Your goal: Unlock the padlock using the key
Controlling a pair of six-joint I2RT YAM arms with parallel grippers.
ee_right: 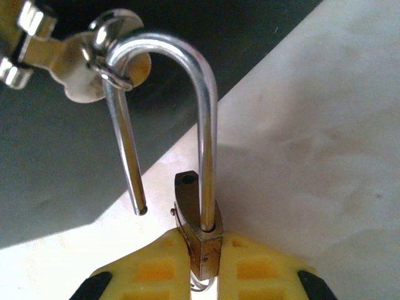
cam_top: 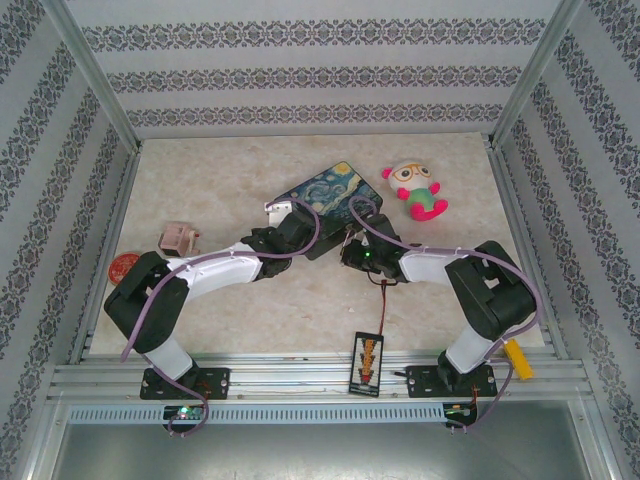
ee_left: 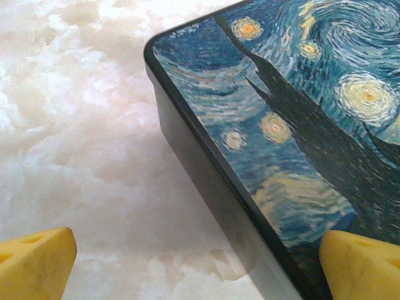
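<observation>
My right gripper (ee_right: 205, 269) is shut on the small brass padlock (ee_right: 203, 240), its yellow fingers (ee_right: 150, 269) pressing both flat sides of the body. The silvery shackle (ee_right: 206, 125) stands open: one leg sits in the body, and the free leg ends beside the empty hole. The shackle's bend passes through the ring of the box's metal latch (ee_right: 75, 69). A thin wire ring peeks out below the body; the key itself is hidden. My left gripper (ee_left: 197, 262) is open, straddling the left edge of the painted starry-night box (ee_left: 300, 125), with one finger (ee_left: 359, 265) over the lid.
From above, the left gripper is at the box's (cam_top: 335, 190) left end and the right one at its front edge. A plush toy (cam_top: 415, 190) lies to its right. A small pink object (cam_top: 178, 238) and a red disc (cam_top: 122, 266) sit at the left. A connector board (cam_top: 366, 362) rests at the near edge.
</observation>
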